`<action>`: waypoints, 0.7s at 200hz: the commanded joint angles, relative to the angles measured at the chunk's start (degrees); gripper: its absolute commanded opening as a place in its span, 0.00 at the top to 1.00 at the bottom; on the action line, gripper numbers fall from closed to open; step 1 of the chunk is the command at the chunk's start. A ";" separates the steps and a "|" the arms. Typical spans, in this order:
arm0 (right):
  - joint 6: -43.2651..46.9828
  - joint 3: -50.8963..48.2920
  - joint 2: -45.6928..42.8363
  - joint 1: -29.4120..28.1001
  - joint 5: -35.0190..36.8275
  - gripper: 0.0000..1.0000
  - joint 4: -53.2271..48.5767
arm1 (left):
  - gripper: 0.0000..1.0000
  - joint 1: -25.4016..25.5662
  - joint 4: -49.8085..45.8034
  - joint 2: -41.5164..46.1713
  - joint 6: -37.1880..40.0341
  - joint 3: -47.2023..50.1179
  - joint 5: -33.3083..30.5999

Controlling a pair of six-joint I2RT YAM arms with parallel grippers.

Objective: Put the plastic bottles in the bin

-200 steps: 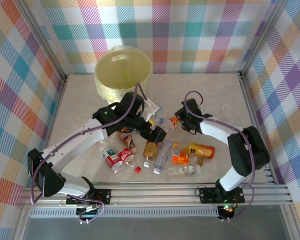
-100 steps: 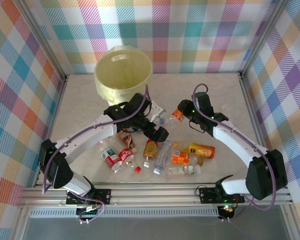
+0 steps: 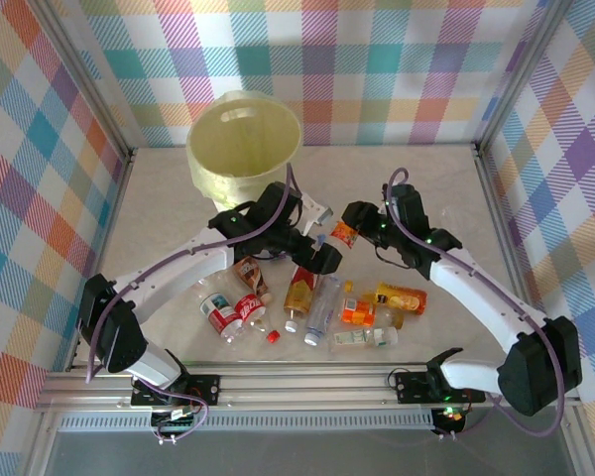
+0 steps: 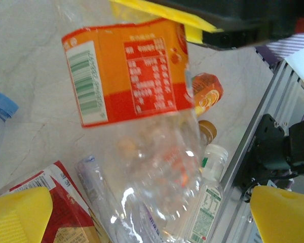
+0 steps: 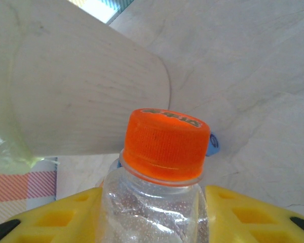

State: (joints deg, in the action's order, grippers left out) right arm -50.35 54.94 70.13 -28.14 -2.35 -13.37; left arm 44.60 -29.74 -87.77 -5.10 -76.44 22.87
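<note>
My right gripper (image 3: 358, 222) (image 5: 152, 212) is shut on the neck of an orange-labelled plastic bottle (image 3: 344, 234) (image 5: 163, 144) with an orange cap, held off the table. The left wrist view has that bottle (image 4: 131, 76) hanging just in front of it. My left gripper (image 3: 316, 260) (image 4: 152, 217) stands open below and left of it, with nothing between its fingers. Several more plastic bottles lie on the table, among them a brown-labelled one (image 3: 298, 294), a clear one (image 3: 323, 306) and a red-labelled one (image 3: 220, 315). The pale-yellow bin (image 3: 206, 175) (image 5: 66, 91) stands at the back left.
An orange bottle (image 3: 402, 297) (image 4: 207, 91) and a green-labelled one (image 3: 363, 337) (image 4: 209, 202) lie at the front right. A loose red cap (image 3: 273, 336) sits near the front rail (image 3: 307, 382). Checked walls close in the table on three sides.
My right gripper has lifted the orange-labelled bottle off the table and carried it a little left, its arm stretching out. The left arm shifted right, its gripper staying open.
</note>
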 commanded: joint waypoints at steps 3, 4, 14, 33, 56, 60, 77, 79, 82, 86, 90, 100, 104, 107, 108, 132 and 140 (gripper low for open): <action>-0.97 0.28 -2.22 -0.85 -1.82 0.51 -0.26 | 0.00 0.71 3.24 -1.34 -2.35 0.87 1.06; -0.97 0.27 -2.25 -0.86 -1.84 0.51 -0.26 | 0.00 0.69 3.26 -1.39 -2.36 0.87 1.14; -1.15 0.32 -2.44 -1.11 -1.93 0.51 -0.19 | 0.00 0.77 3.46 -1.83 -2.68 0.85 1.55; -1.24 0.43 -2.80 -1.63 -1.91 0.51 -0.31 | 0.02 0.94 3.80 -2.23 -3.26 0.96 1.63; -1.42 0.43 -2.80 -2.44 -1.69 0.51 -0.26 | 0.08 0.97 5.28 -2.47 -4.75 1.14 4.21; -1.41 0.43 -2.80 -2.47 -1.50 0.51 -0.22 | 0.09 0.94 5.43 -2.56 -5.05 1.12 4.60; -1.51 0.30 -2.62 -2.88 -1.13 0.51 -0.28 | 0.15 0.98 5.80 -2.61 -5.62 1.12 5.17; -1.51 0.33 -2.60 -2.88 -1.09 0.51 -0.26 | 0.16 0.94 5.82 -2.59 -5.57 1.14 5.16; -1.54 0.34 -2.60 -2.95 -1.07 0.51 -0.28 | 0.17 0.96 5.80 -2.59 -5.54 1.19 5.16; -1.51 0.35 -2.63 -2.98 -0.99 0.51 -0.27 | 0.19 1.01 5.83 -2.46 -5.48 1.26 5.14; -1.51 0.35 -2.56 -3.04 -0.84 0.51 -0.31 | 0.21 0.96 5.87 -2.43 -5.45 1.29 5.08; -1.51 0.35 -2.52 -3.10 -0.89 0.51 -0.38 | 0.28 0.95 5.96 -2.33 -5.44 1.36 5.53; -1.51 0.39 -2.46 -3.06 -0.90 0.51 -0.39 | 0.30 1.00 5.96 -2.39 -5.44 1.26 5.76; -1.53 0.43 -2.43 -3.06 -0.83 0.51 -0.43 | 0.31 1.01 5.97 -2.45 -5.44 1.29 5.97; -1.52 0.43 -2.40 -3.06 -0.82 0.51 -0.43 | 0.32 1.01 5.99 -2.47 -5.44 1.30 6.01; -1.51 0.69 -2.27 -3.19 -0.82 0.51 -0.51 | 0.53 0.93 5.81 -2.88 -5.44 1.12 6.66; -1.40 0.74 -2.23 -3.17 -0.66 0.51 -0.63 | 0.57 1.01 5.73 -2.97 -5.40 1.13 6.68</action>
State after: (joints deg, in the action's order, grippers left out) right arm -51.72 54.94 68.34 -30.85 -3.03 -13.91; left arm 44.86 -25.02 -90.32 -10.57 -75.55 27.38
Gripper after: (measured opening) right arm 0.491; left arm 0.501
